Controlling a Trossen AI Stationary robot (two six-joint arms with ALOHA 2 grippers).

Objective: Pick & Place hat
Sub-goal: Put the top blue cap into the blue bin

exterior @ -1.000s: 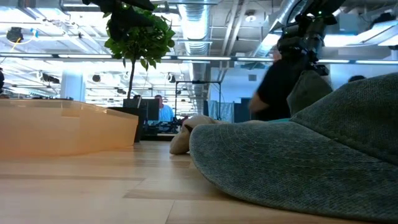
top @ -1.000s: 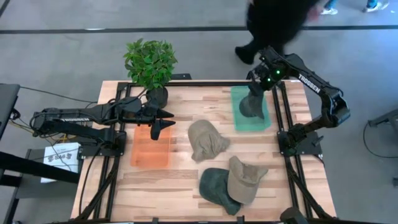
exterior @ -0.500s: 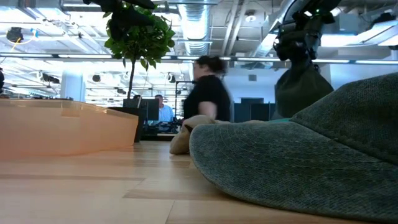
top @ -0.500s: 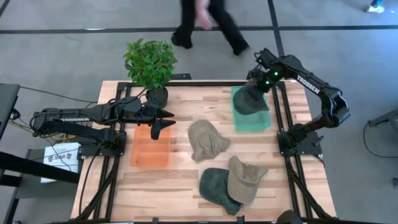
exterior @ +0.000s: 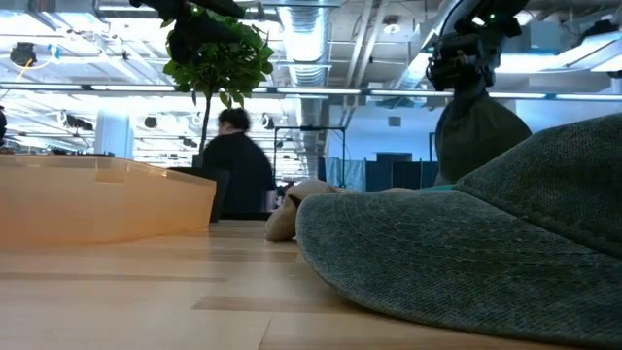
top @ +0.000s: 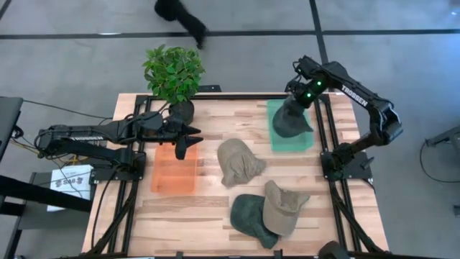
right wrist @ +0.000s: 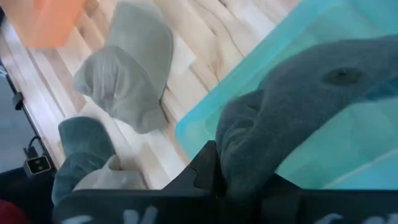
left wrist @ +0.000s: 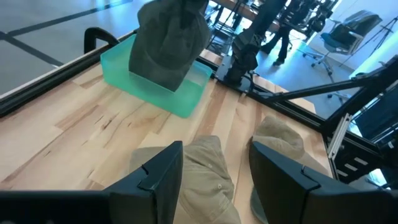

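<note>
The grey hat (top: 290, 119) hangs in the air over the teal bin (top: 277, 141) at the far right of the tabletop (top: 215, 216), pinched at its top by the right claw (top: 299, 99), whose fingers are clenched on the fabric. From the left wrist it shows as a dark, drooping cap just above the bin's rim. Three more hats lie loose on the wood: an olive hat (top: 239, 162) near the middle, and nearer the front edge a tan cap (top: 282, 206) lying partly on a dark green hat (top: 248, 216). Across the tabletop, the left claw (top: 188, 138) hovers above the far end of the orange bin (top: 174, 171), its fingers apart and holding nothing. A potted plant (top: 173, 74) stands at the back, just behind the left arm. Beyond the tabletop a person (exterior: 236, 165) in dark clothes is in the room.
</note>
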